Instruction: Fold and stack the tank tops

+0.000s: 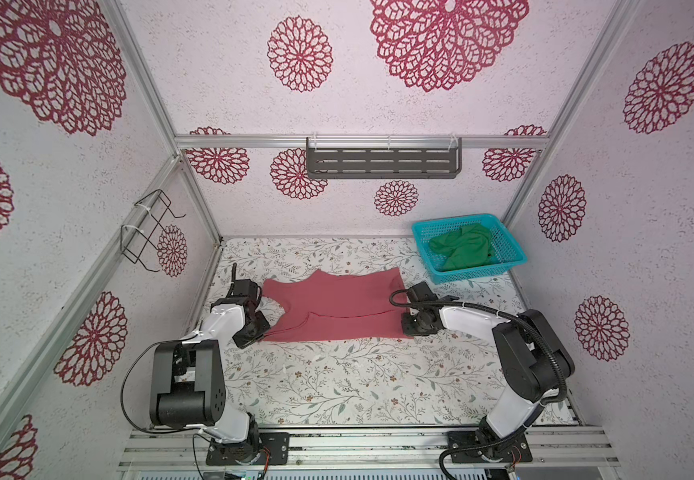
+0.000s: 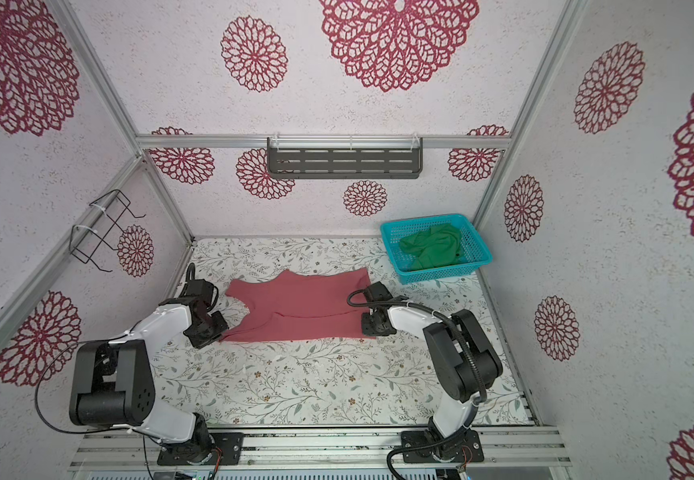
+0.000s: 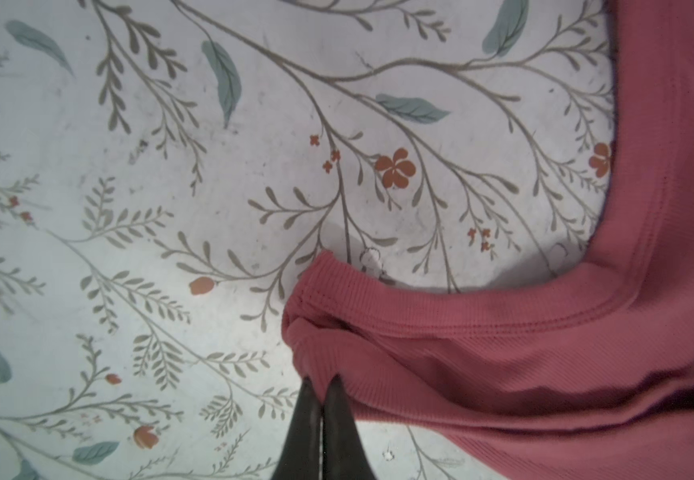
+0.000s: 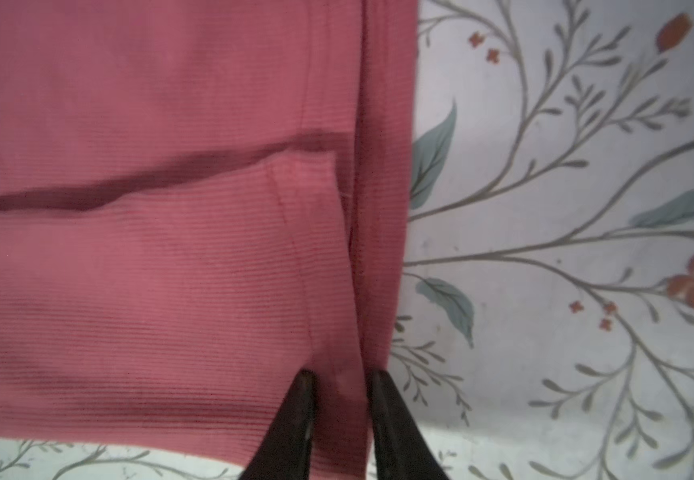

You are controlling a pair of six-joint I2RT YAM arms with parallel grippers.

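Left gripper (image 3: 322, 383), closed tight, is pinching pink tank top (image 1: 337, 307) at its nine o'clock end; right gripper (image 4: 343, 376), slightly parted, is straddling its three o'clock edge.

In both top views, looking down from high over the front edge toward the back wall (image 1: 357, 104), far enough back to take in the whole worktop (image 1: 337, 386). From each wrist, looking close past the left hand (image 3: 322, 380) and right hand (image 4: 342, 374) onto opposite ends of the pink tank top (image 1: 337, 303), shared with both top views.
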